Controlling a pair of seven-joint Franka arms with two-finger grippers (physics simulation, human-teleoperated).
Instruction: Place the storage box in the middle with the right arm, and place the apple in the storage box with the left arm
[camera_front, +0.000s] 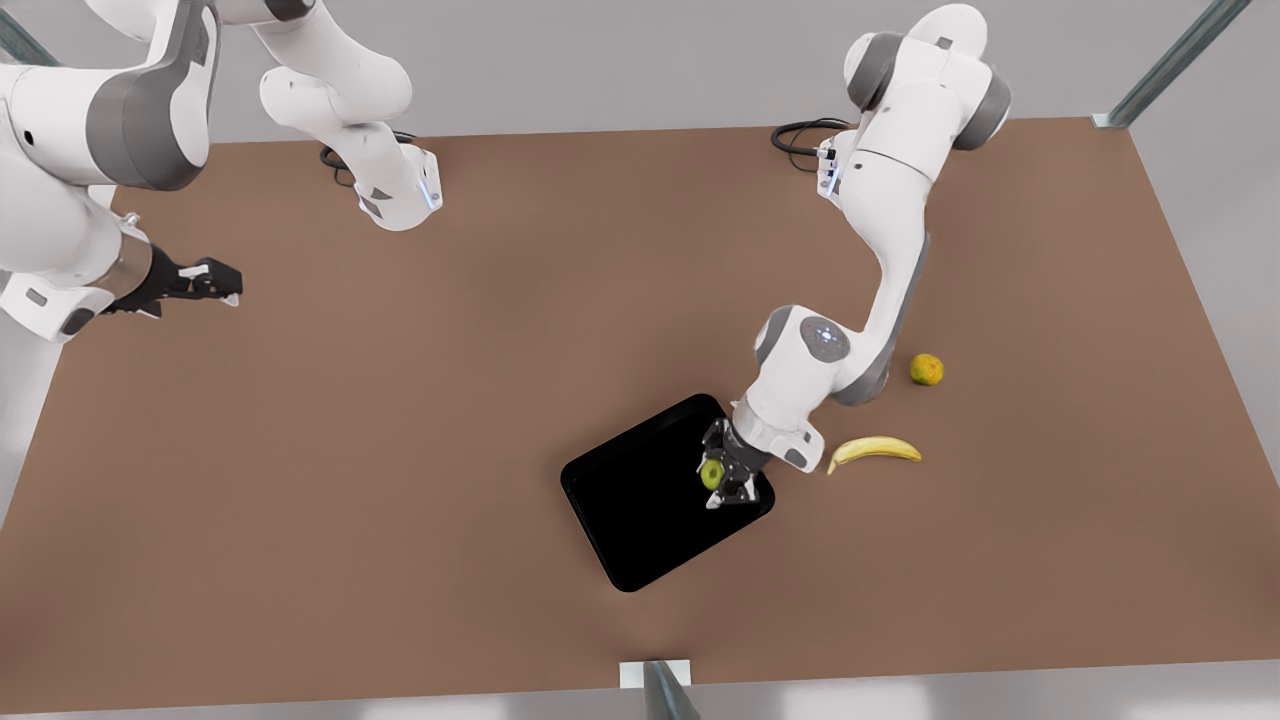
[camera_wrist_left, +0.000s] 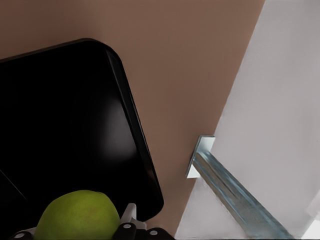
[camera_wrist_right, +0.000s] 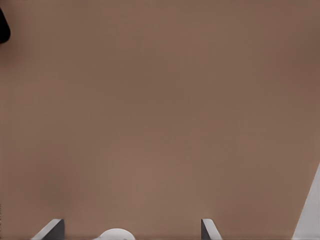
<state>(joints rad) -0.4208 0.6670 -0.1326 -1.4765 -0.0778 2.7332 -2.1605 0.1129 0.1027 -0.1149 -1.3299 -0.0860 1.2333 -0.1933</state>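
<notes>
The black storage box (camera_front: 640, 510) lies near the table's middle, toward the front edge, turned at an angle. Above its corner nearest the banana hangs the yellowish-green apple (camera_front: 712, 473), held in my left gripper (camera_front: 722, 478), the wide claw on the arm at the front view's right. The left wrist view has the apple (camera_wrist_left: 79, 216) between the claw's fingers (camera_wrist_left: 129, 217), over the box's dark floor (camera_wrist_left: 65, 125). My right gripper (camera_front: 232, 283) waits at the front view's far left, above bare table. Its white fingertips (camera_wrist_right: 50, 229) stand apart with nothing between them.
A yellow banana (camera_front: 873, 449) lies just beside the left arm's wrist, and an orange-yellow fruit (camera_front: 927, 369) sits behind it. A metal post (camera_front: 665, 690) rises at the brown table's (camera_front: 400, 450) front edge, close to the box (camera_wrist_left: 235, 195).
</notes>
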